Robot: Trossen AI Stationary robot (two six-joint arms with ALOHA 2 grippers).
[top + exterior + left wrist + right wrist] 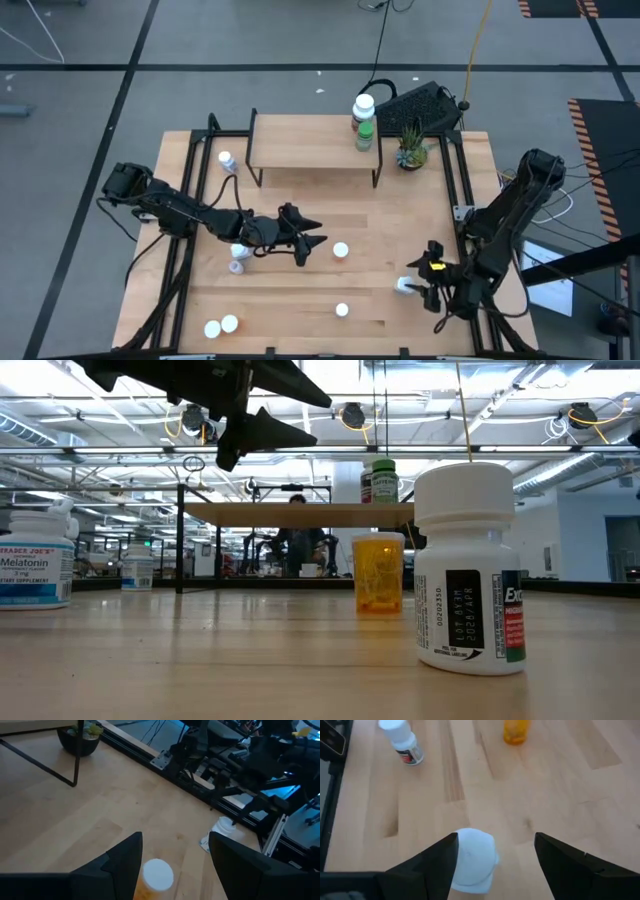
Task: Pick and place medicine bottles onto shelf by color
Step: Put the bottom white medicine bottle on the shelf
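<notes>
The left gripper point(172, 865) stands with its jaws parted and empty, poised above the table; a white-capped orange bottle point(156, 876) sits upright just ahead of the gap, nearer one finger. The right gripper point(495, 865) is likewise apart and holding nothing, with a white bottle point(472, 861) upright beside its near finger, at the table's right edge. The shelf point(315, 140), carrying a green bottle and a white-capped one, lies well beyond both

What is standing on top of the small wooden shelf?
Two bottles stand at the right end of the shelf: a white-capped bottle and a green bottle, close together. The rest of the board looks bare. The table under the board is covered in the high view.
</notes>
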